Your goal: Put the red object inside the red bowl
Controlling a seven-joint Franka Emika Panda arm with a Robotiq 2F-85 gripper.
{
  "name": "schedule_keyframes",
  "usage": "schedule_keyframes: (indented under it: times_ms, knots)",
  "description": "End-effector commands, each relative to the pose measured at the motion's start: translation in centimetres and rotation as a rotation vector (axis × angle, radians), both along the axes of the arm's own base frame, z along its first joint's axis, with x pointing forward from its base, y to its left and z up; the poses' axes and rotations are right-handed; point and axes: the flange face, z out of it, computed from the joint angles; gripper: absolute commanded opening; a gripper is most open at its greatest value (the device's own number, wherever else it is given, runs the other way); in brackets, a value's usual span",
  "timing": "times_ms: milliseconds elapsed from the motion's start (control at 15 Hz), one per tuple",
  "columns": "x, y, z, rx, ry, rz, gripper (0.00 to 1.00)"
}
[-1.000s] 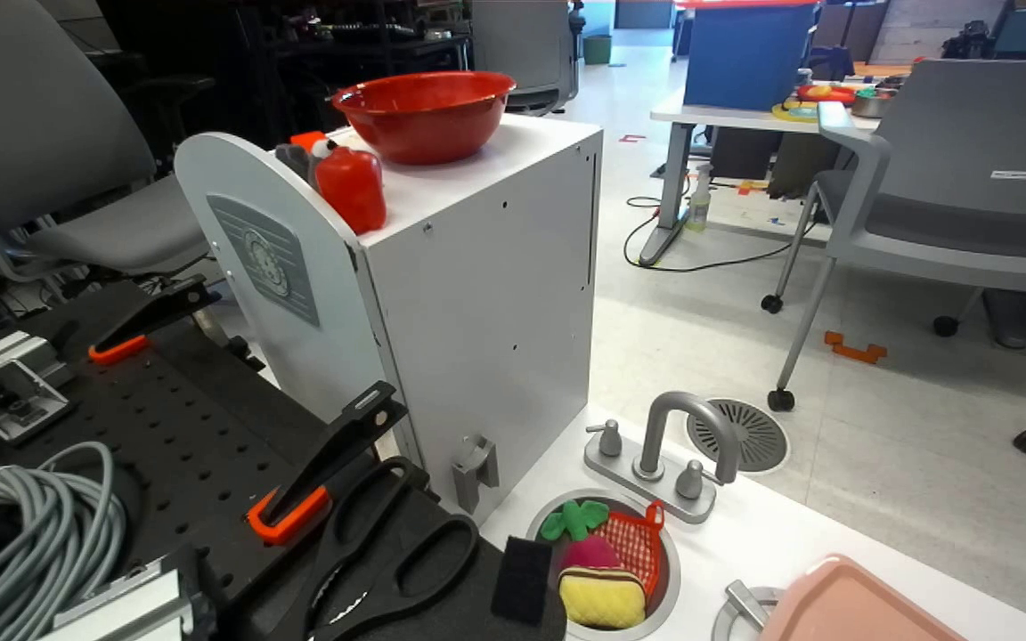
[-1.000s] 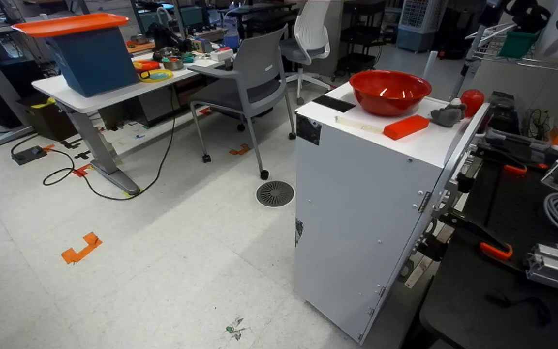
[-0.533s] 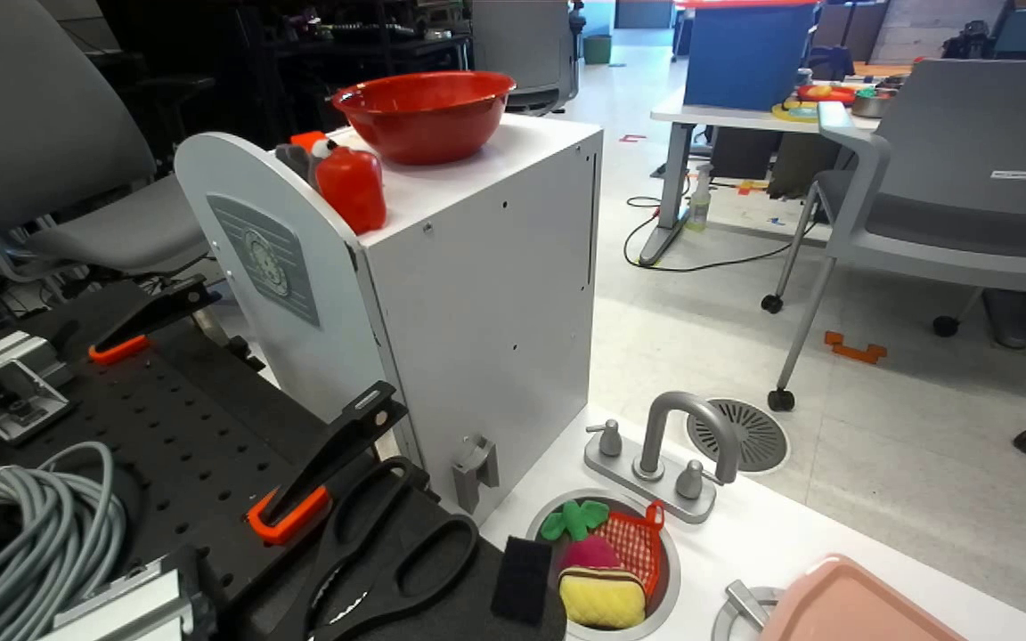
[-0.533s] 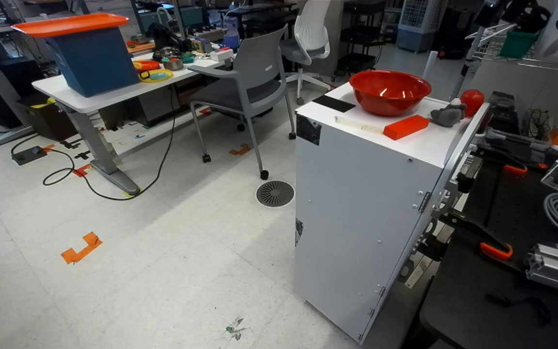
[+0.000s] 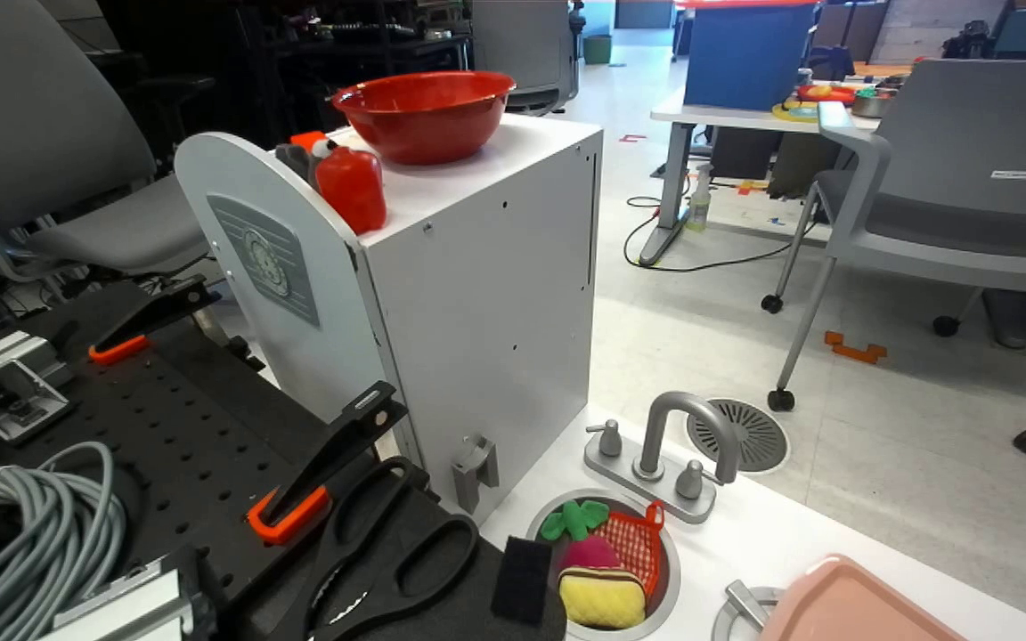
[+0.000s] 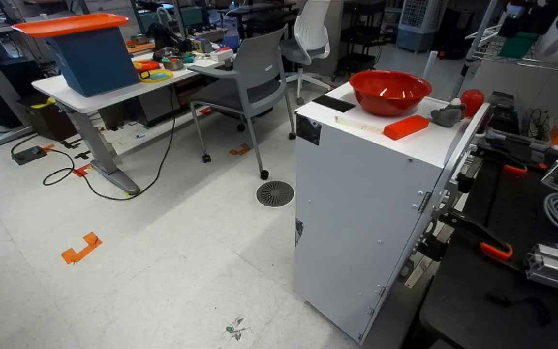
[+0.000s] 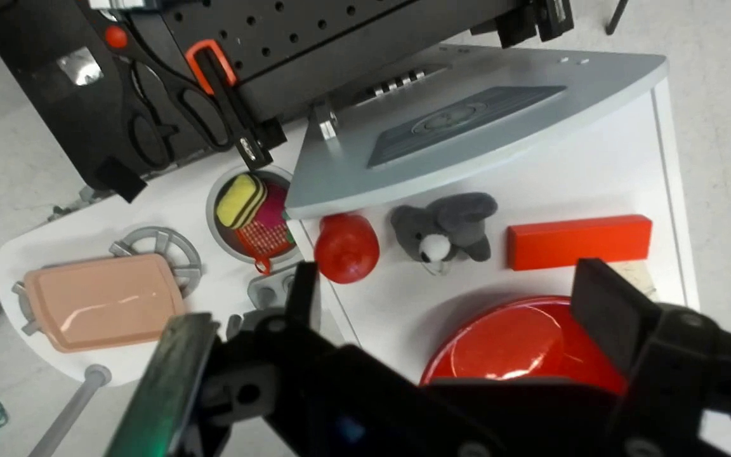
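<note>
The red object (image 7: pixel 348 249), a rounded red lump, sits at a corner of the white cabinet top, against the raised grey panel. It shows in both exterior views, as the red lump (image 5: pixel 353 191) and the red lump (image 6: pixel 472 102). Wide and glossy, the red bowl (image 6: pixel 389 94) stands on the same top; its near part is covered by my gripper in the wrist view, where the red bowl (image 7: pixel 505 336) looks empty in its visible part. My gripper (image 7: pixel 447 265) is open above the cabinet top, nothing between its fingers, the lump beyond its left fingertip.
A grey plush toy (image 7: pixel 445 228) lies right beside the lump, then a red-orange block (image 7: pixel 578 242). The curved panel (image 5: pixel 255 240) rises along one cabinet edge. Lower down are a sink with toys (image 5: pixel 602 579), a faucet (image 5: pixel 691 436), a pink tray (image 7: pixel 104 301) and a black bench (image 5: pixel 183 401).
Dark parts at the top right of an exterior view, seemingly the arm, have shifted right and slightly down. The red object, bowl and other items have not moved.
</note>
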Motion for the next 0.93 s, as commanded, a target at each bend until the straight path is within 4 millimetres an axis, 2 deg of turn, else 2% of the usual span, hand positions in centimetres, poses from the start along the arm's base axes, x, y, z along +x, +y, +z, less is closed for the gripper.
schedule_keyframes:
  times_ms: [0,400,867]
  knots:
    - [-0.8,-1.3,1.1,-0.035,0.065,-0.089,1.0]
    - [-1.4,-3.5,0.6,-0.052,0.108,-0.164,1.0]
    - [-1.2,-5.5,-0.3,-0.096,0.106,-0.19,1.0]
